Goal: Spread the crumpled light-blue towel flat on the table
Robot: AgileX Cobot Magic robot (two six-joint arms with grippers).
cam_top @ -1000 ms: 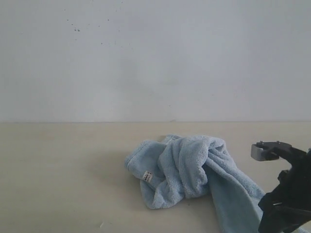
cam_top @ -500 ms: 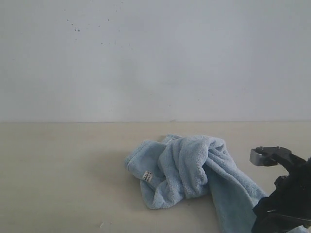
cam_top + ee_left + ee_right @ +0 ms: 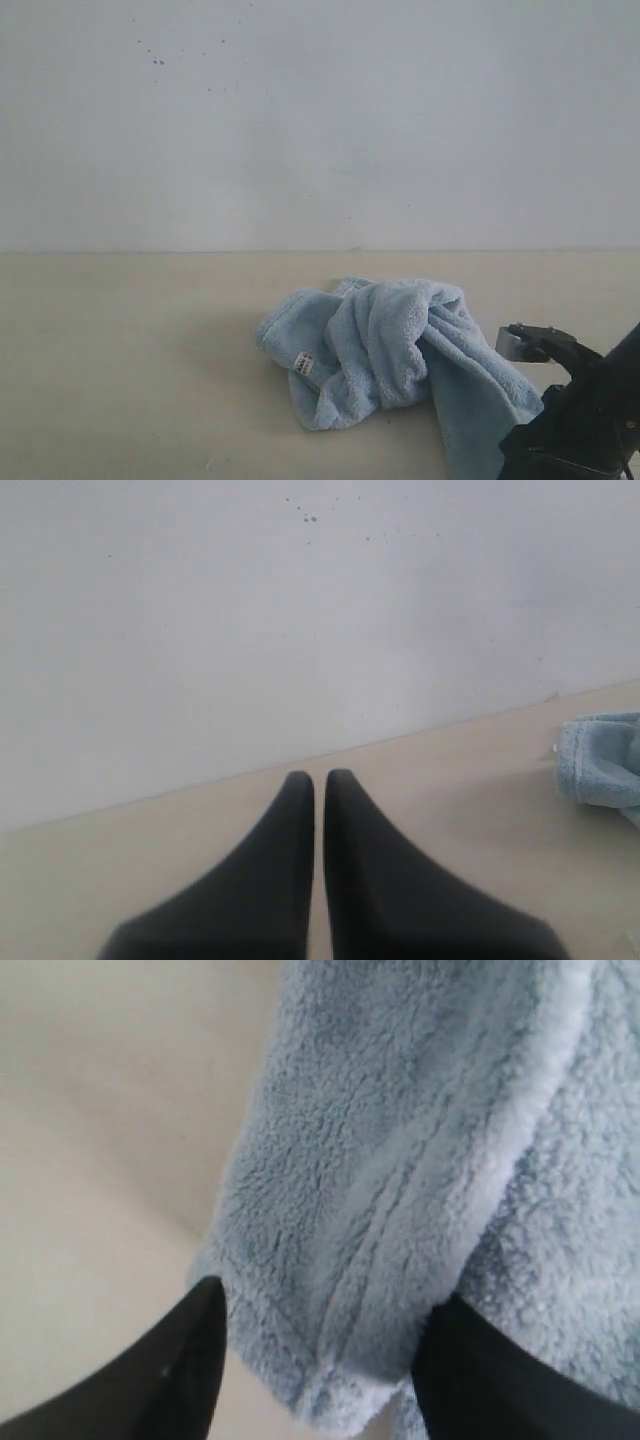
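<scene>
Towel [image 3: 390, 345] crumpled on table [image 3: 130, 380], right of centre. Looks soft, light, floppy; best pinched at hemmed corner. Right gripper [image 3: 320, 1310] part open astride that corner; left gripper [image 3: 319, 777] closed, empty, well apart.

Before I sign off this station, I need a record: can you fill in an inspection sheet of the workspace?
Surface: pale beige table, matte.
Job's things: towel lies crumpled on it, white label tag showing.
Clutter: nothing seen.
Grippers: left gripper, jaws shut, holding nothing; right gripper, jaws open, straddling a towel edge.
Cables: nothing seen.
Surroundings: white-grey wall, small dark specks.
</scene>
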